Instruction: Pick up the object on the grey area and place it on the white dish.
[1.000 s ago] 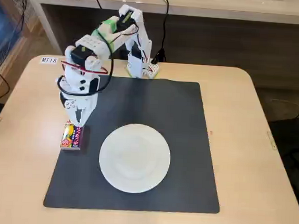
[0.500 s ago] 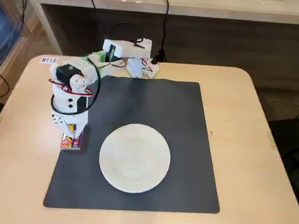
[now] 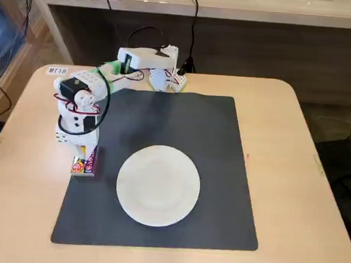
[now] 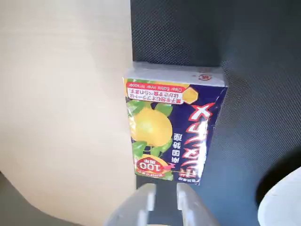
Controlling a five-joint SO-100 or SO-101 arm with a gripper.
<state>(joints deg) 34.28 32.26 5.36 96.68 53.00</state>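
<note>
Fixed view: small glossy rectangular snack packet [image 3: 85, 162], yellow/red/purple w/ printed lettering, is lying flat at approx 9 o'clock of the large dark grey flat square mat [image 3: 161, 166], right on its left edge, partly overhanging onto the light wood surface [image 3: 292, 174]. Plain round shallow white plate [image 3: 158, 184] is sitting on the mat at approx 6 o'clock of its centre, at 3 o'clock from the packet, near but not touching.

White arm w/ green band is reaching from its base at 12 o'clock of the mat out toward 9 o'clock, wrist pointing down; the pincer [image 3: 83, 151] is hanging right over the packet's far end. Contact can't be judged from here.

Wrist view: packet [image 4: 174, 127] is filling mid-frame, lettering upside down, yellow fruit print on its left half, purple panel w/ red-white lettering on the right, a round red "100" mark at 6 o'clock. Its left side is lying over the wood [image 4: 61, 103], the rest over the mat [image 4: 254, 70]. Pincer [image 4: 164, 195] is showing at 6 o'clock, two pale fingertips [image 4: 146, 197] w/ only a narrow gap, just beside the packet's near end, pinching nothing. Plate rim [image 4: 282, 205] is peeking in at 5 o'clock.
</note>
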